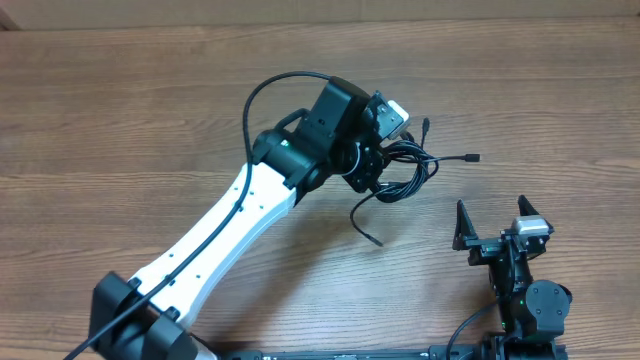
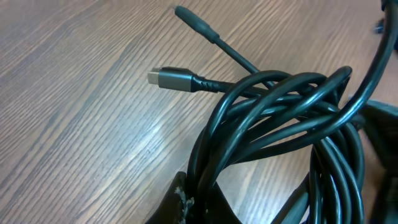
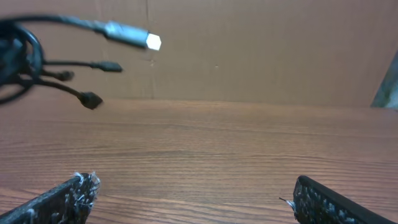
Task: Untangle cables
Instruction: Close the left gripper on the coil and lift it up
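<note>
The cables (image 1: pixel 405 165) are a knotted bundle of thin black cords right of the table's centre. My left gripper (image 1: pixel 380 168) is shut on them. The left wrist view shows its jaws (image 2: pixel 198 208) pinching several looped strands (image 2: pixel 280 118). A grey-tipped plug (image 2: pixel 169 77) and a black barrel plug (image 2: pixel 186 14) stick out over the wood. Loose ends reach right (image 1: pixel 472 158) and hang down (image 1: pixel 375 240). My right gripper (image 1: pixel 490 215) stands open near the front right, apart from the bundle, with nothing between its fingers (image 3: pixel 74 193). From there the bundle (image 3: pixel 18 56) and a plug (image 3: pixel 134 36) show at upper left.
The wooden table (image 1: pixel 150 110) spreads left and behind the bundle. A brown cardboard wall (image 3: pixel 261 50) stands beyond the table's far edge. A thicker black cable (image 1: pixel 250 100) runs along my left arm.
</note>
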You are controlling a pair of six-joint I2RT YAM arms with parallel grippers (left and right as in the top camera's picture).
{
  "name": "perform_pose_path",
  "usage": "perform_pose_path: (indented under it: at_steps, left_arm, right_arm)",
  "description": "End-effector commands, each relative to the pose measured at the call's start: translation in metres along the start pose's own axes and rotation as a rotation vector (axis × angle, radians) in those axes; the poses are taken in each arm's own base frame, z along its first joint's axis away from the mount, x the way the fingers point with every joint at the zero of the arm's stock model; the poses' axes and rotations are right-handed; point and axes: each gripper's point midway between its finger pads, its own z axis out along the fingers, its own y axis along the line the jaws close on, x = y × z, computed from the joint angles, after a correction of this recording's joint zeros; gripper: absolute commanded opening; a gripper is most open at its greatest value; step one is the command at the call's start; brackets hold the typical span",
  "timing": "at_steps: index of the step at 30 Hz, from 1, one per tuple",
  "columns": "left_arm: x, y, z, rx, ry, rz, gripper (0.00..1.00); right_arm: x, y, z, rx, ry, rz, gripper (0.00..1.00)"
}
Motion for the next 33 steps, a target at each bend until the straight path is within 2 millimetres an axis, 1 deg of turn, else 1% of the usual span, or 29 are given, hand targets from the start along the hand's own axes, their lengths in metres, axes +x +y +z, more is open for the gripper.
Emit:
perform_pose_path:
  at_steps: [1, 4, 8, 9, 11, 13, 15, 18, 21, 24, 26, 28, 30, 33]
  left_arm:
    - [-0.026, -0.022, -0.031, 0.08, -0.098, 0.009, 0.04]
    - [-0.031, -0.036, -0.039, 0.151, -0.123, 0.021, 0.04]
    - [-0.035, -0.073, -0.05, 0.372, -0.152, 0.041, 0.04]
    - [-0.036, -0.079, -0.053, 0.411, -0.158, 0.045, 0.04]
    - [-0.037, -0.087, -0.056, 0.462, -0.166, 0.048, 0.04]
    - [-0.038, -0.089, -0.057, 0.473, -0.162, 0.027, 0.04]
    - [-0.038, -0.089, -0.057, 0.478, -0.151, -0.027, 0.04]
    - [-0.04, -0.089, -0.058, 0.489, -0.126, -0.156, 0.04]
    - [-0.044, -0.087, -0.057, 0.481, -0.132, -0.192, 0.04]
    - [-0.047, -0.074, -0.052, 0.404, -0.138, -0.256, 0.04]
    - [-0.047, -0.062, -0.048, 0.331, -0.142, -0.299, 0.04]
    - [-0.046, -0.054, -0.045, 0.28, -0.143, -0.313, 0.04]
    - [-0.045, -0.049, -0.044, 0.251, -0.141, -0.319, 0.04]
    - [-0.04, -0.034, -0.042, 0.157, -0.134, -0.336, 0.04]
  right_arm:
    - [0.002, 0.0, 0.0, 0.001, -0.002, 0.003, 1.0]
    - [0.002, 0.0, 0.0, 0.0, -0.002, 0.003, 1.0]
    - [0.002, 0.0, 0.0, 0.001, -0.002, 0.003, 1.0]
    - [0.002, 0.0, 0.0, 0.0, -0.002, 0.003, 1.0]
    - [0.002, 0.001, 0.0, -0.004, -0.003, 0.003, 1.0]
    - [0.002, 0.001, 0.0, -0.004, -0.003, 0.003, 1.0]
    - [0.002, 0.001, 0.0, -0.005, -0.003, 0.003, 1.0]
    - [0.0, 0.002, 0.0, -0.009, -0.013, 0.002, 1.0]
    - [-0.002, 0.018, -0.001, -0.1, -0.02, 0.004, 1.0]
    - [-0.003, 0.024, -0.002, -0.136, -0.022, 0.006, 1.0]
    - [-0.006, 0.024, -0.002, -0.137, -0.024, 0.067, 1.0]
    - [-0.015, 0.024, -0.004, -0.139, -0.033, 0.162, 1.0]
    - [-0.023, 0.024, -0.005, -0.142, -0.041, 0.217, 1.0]
    - [-0.034, 0.024, -0.011, -0.141, -0.022, 0.258, 1.0]
